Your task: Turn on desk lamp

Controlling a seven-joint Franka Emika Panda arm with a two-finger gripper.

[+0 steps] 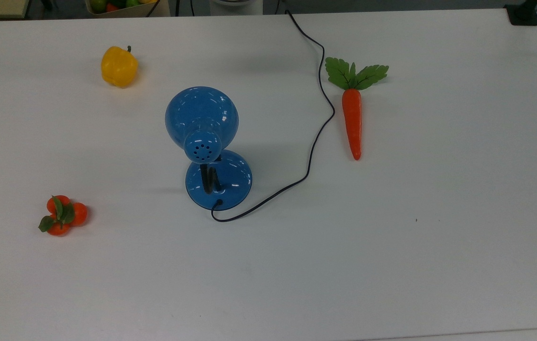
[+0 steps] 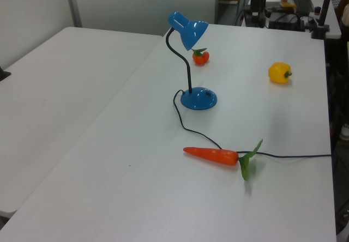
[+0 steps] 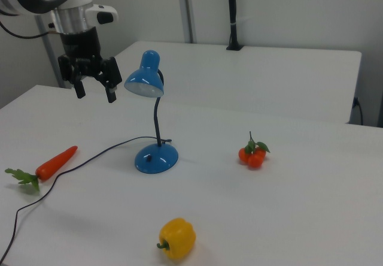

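Note:
The desk lamp [image 1: 201,118] is glossy blue, with a dome shade, a vent-holed cap, a black bendy neck and a round base [image 1: 219,180]. It stands mid-table in the top view, and also appears as the lamp [image 2: 188,29] and lamp [image 3: 145,77]. Its bulb looks unlit. A thin black cord [image 1: 316,137] runs from the base to the table's far edge. In the right view my gripper [image 3: 94,91] hangs open in the air, up and to the left of the shade, holding nothing.
A carrot [image 1: 352,118] lies right of the cord in the top view. A yellow pepper [image 1: 118,66] sits at the back left and a cluster of small tomatoes [image 1: 62,215] at the front left. A second white table [image 2: 49,89] adjoins in the left view.

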